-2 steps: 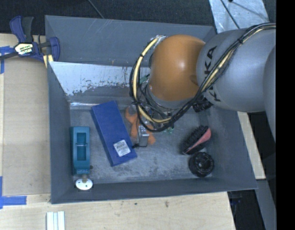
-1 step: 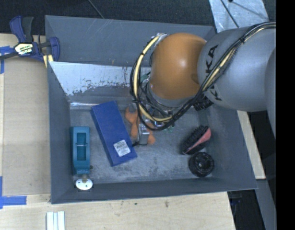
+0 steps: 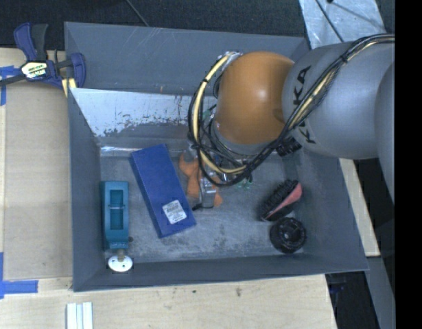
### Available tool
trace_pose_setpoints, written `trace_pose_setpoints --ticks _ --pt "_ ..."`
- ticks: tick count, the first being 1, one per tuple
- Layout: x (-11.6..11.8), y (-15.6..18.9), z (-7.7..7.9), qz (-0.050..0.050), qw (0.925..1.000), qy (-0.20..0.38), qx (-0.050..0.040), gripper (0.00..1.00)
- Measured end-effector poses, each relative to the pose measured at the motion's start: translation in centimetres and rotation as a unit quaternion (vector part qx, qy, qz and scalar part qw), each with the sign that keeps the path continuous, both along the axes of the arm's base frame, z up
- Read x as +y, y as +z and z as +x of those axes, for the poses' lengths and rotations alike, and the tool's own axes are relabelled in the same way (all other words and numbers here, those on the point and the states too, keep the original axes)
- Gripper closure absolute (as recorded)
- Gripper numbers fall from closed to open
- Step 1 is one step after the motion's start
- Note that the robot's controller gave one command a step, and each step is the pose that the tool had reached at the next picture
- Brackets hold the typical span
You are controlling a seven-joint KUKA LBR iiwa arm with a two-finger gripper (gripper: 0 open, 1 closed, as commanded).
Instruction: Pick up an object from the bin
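Several things lie in the bin (image 3: 84,204) around the fingers (image 3: 208,197), and we cannot tell whether these are open or closed. Just left of them a small orange thing (image 3: 190,173) lies beside a blue box (image 3: 156,184); a black-and-red brush (image 3: 280,201) lies to their right.

We see a dark blue flat box (image 3: 161,189) w/ a white label. Left of it lies a teal block-shaped tool (image 3: 115,214), a small white disc (image 3: 119,262) just below. Well to the right: a black brush (image 3: 280,199) w/ a red back, near a black round cap (image 3: 287,234).
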State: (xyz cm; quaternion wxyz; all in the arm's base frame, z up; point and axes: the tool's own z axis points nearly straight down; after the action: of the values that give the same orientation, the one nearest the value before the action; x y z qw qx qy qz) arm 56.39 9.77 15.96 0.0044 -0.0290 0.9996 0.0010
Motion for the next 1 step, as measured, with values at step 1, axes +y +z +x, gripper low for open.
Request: trace_pose_setpoints --ticks 1 --pt "-1.90 -4.67 2.72 -0.001 0.9998 0.019 -0.0001 0.00"
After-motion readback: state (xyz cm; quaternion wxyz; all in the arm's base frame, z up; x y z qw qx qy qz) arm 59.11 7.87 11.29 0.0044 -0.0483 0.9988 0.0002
